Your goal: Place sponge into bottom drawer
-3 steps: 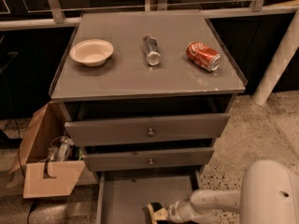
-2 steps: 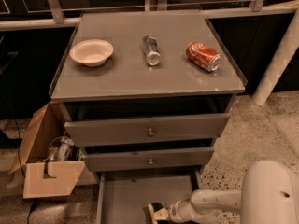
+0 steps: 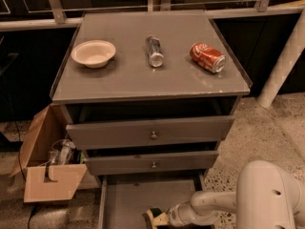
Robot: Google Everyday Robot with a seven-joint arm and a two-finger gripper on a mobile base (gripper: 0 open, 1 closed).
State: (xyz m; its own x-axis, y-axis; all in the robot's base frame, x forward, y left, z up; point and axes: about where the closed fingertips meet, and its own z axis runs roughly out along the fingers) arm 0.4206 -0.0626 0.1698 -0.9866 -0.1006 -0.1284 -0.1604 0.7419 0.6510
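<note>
- One grey table (image 3: 143,82) fills most of the view. Its flat top carries three small things, and its far edge meets a dark rail.
- Three grey drawers sit in its front. The top drawer (image 3: 119,135) and the middle drawer (image 3: 190,161) are each pulled out a little and have one small round knob.
- The bottom drawer (image 3: 126,199) is pulled out farthest, showing a flat grey floor. Its front end is cut off by the lower edge of the view.
- One white robot arm (image 3: 264,194) comes in from the lower right. Its bulky shoulder is cut off at the corner, and its forearm reaches left over the bottom drawer.
- One cardboard box (image 3: 47,180) stands open on the floor to the left of the table. It holds some clear cups or glasses (image 3: 62,151) that are too blurred to count.
- One pale bowl (image 3: 93,53) stands upright on the left of the table top.
- One red can (image 3: 207,57) lies on its side on the right of the top.
- One clear or silvery bottle (image 3: 154,51) lies between the bowl and the can. What it is made of is hard to tell.
- One hand (image 3: 161,218) at the arm's tip is inside the bottom drawer's outline, near the lower edge.
- One sponge (image 3: 152,215), dark over pale yellow, sits right at the hand's tip over the bottom drawer. I cannot tell whether the hand is clamped on it or whether it touches the floor.
</note>
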